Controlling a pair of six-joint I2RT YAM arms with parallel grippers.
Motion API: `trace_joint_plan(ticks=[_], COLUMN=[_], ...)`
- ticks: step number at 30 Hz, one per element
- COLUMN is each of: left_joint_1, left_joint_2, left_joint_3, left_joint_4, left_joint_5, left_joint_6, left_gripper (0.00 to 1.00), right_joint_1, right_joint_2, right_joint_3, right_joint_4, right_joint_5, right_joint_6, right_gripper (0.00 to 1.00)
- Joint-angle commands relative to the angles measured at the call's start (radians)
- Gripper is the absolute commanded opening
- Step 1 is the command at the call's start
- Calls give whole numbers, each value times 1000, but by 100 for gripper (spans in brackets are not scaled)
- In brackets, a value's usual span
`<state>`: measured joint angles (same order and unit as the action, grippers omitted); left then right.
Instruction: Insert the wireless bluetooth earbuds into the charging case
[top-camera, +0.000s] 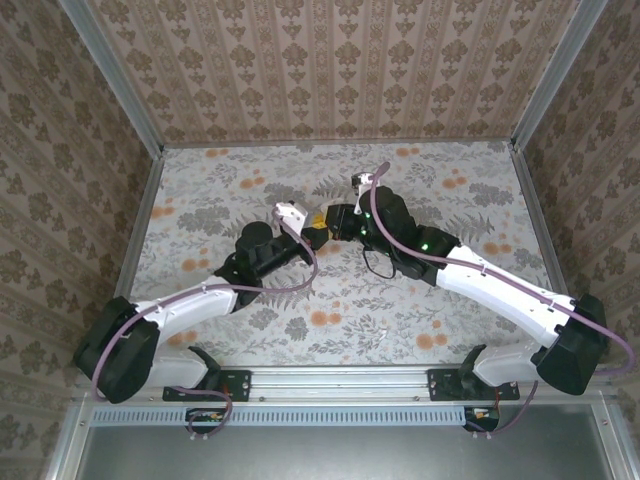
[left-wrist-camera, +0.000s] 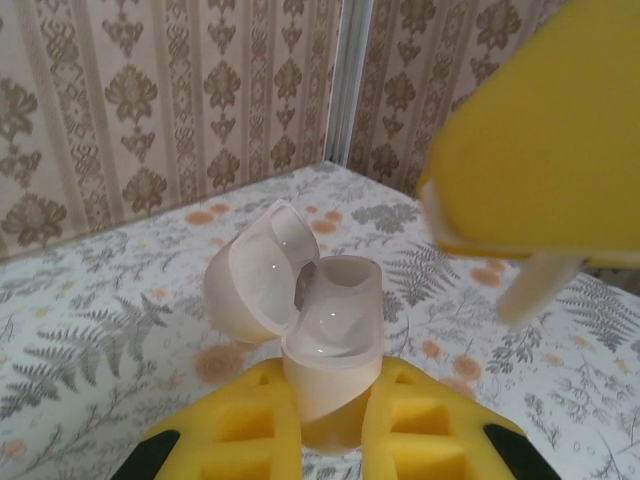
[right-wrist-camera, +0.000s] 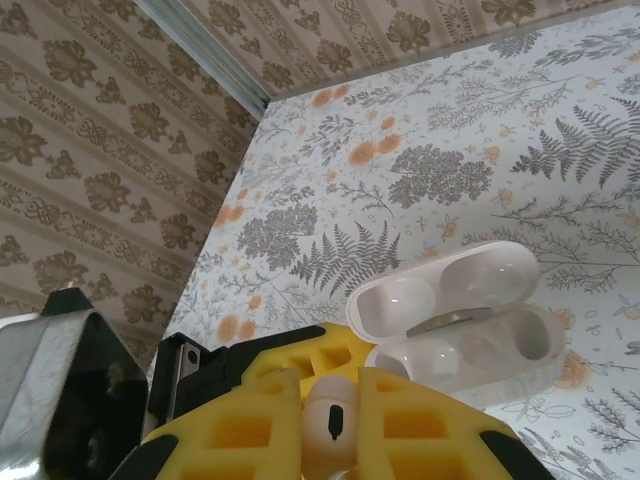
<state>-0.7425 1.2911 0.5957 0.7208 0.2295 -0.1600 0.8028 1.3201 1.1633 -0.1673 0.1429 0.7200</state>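
Note:
The charging case (left-wrist-camera: 330, 335) is a glossy white hinged shell, standing open with its lid swung left. My left gripper (left-wrist-camera: 335, 388) is shut on its lower body between yellow foam fingers. In the right wrist view the open case (right-wrist-camera: 470, 335) lies just ahead and to the right, both wells showing. My right gripper (right-wrist-camera: 332, 385) is shut on one white earbud (right-wrist-camera: 335, 418) that has a dark slot mark. From the left wrist view the earbud's stem (left-wrist-camera: 535, 285) hangs below the right gripper's yellow finger (left-wrist-camera: 550, 130), up and right of the case. Both grippers (top-camera: 325, 230) meet mid-table.
A floral cloth (top-camera: 400, 320) covers the table, which is boxed in by patterned walls (top-camera: 330, 60) with metal corner posts (top-camera: 120, 80). Purple cables (top-camera: 300, 270) loop along both arms. An aluminium rail (top-camera: 340, 380) runs along the near edge.

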Motion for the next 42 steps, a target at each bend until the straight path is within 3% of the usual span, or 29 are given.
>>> trace_joint_plan(ticks=[1,42], left_joint_1=[-13,-77], left_joint_2=[20,55], left_joint_3=[8,-11], left_joint_4=[129,215], left_joint_5=[-7,-64], left_joint_6=[8,56], left_gripper=[0,0], right_joint_1=[-7,-41], right_joint_2=[-14,-30], right_joint_3=[-24,-48], right_joint_4=[76,82], right_joint_5=[2,62], right_joint_6=[60,72], right_gripper=[10,11])
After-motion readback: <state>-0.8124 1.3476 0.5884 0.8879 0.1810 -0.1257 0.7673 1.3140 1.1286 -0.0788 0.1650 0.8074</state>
